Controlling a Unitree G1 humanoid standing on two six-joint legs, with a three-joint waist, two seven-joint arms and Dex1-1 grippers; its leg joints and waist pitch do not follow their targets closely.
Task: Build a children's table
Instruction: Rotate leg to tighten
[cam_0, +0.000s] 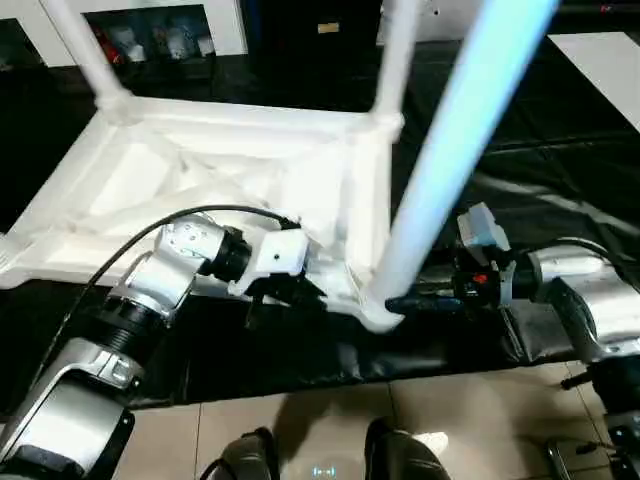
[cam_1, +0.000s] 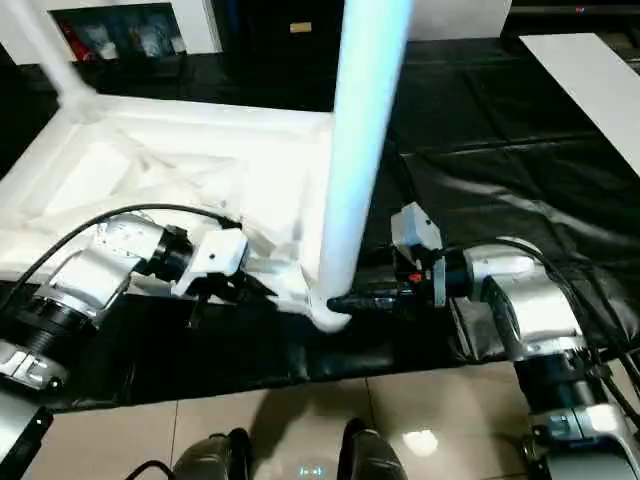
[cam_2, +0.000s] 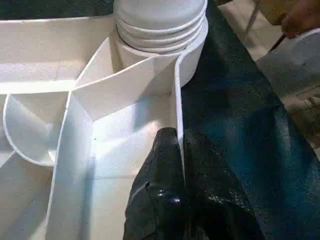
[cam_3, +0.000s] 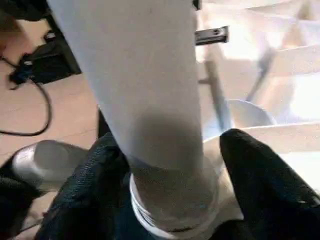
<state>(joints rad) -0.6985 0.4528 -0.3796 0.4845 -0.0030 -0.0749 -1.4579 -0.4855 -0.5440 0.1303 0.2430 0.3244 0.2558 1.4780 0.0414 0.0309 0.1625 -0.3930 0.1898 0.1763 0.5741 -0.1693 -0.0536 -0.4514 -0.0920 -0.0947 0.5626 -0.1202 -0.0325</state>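
Observation:
The children's table top (cam_0: 200, 170) lies upside down on the black sheet, ribbed underside up. One white leg (cam_0: 85, 50) stands in the far left corner socket and another (cam_0: 395, 50) in the far right. A third leg (cam_0: 450, 150) rises steeply from the near right corner socket (cam_2: 160, 30). My left gripper (cam_0: 300, 290) is shut on the top's near rim wall (cam_2: 177, 100), one finger on each side, close to that socket. From the right, my right gripper (cam_3: 170, 150) clasps the base of the near leg (cam_3: 145, 90), its black fingers (cam_3: 250, 170) pressed against both sides just above the socket.
The black sheet (cam_0: 520, 150) ends at a tiled floor (cam_0: 330, 420) in front of me, where my feet (cam_0: 250, 455) stand. A white panel (cam_0: 600, 60) lies at the far right. A person's hand (cam_2: 302, 17) shows beyond the sheet's edge.

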